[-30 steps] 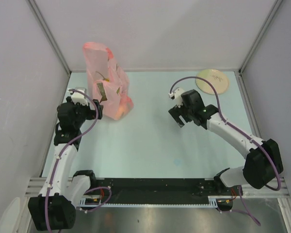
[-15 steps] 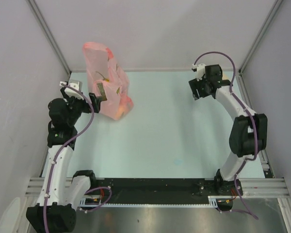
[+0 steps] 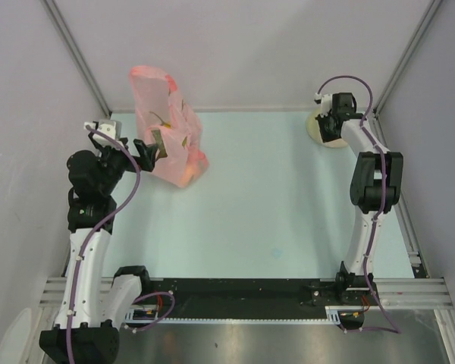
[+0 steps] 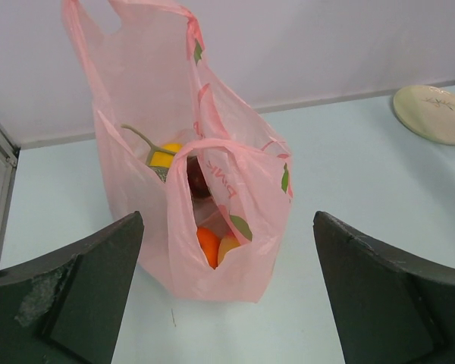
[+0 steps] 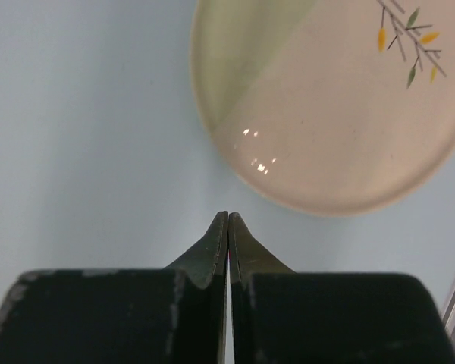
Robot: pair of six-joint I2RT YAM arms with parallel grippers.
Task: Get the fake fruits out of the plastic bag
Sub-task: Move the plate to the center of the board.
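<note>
left pincer [image 3: 142, 149] gapes wide, empty, facing the plastic bag [image 4: 220, 189] near the worktop's far-left corner. right pincer [image 5: 227, 216] is pressed together, empty, beside the plate [image 5: 349, 114] at the far-right corner. the fake fruits [image 4: 207, 244] sit low inside. the film looks thin and floppy, so reach through the mouth for a light, rigid fruit.

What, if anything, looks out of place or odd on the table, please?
Nothing is spilled or damaged. The pink plastic bag stands upright, fake fruits inside. Oddly, the right tool is shut on nothing beside the cream plate, far from the bag.
</note>
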